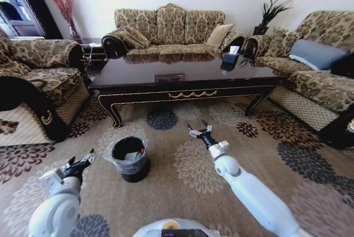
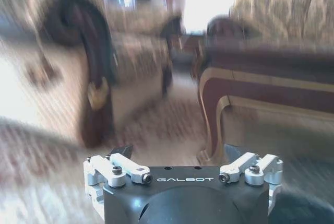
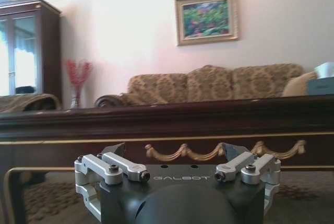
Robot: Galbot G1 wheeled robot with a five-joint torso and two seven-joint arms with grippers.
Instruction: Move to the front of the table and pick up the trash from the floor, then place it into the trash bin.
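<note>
Trash, seemingly already in the bin [image 1: 130, 157] between my left gripper [image 1: 82, 162] and right gripper [image 1: 199, 131], both open and empty; swinging either arm could tip it onto the carpet [image 1: 182, 182]

White arms, black-and-silver "GALBOT" claws

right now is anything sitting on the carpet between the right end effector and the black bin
Nothing visible does. The right end effector hangs open over bare patterned beige carpet. The small round black trash bin with its crinkly clear liner stands to its left, with only open carpet between them.
</note>
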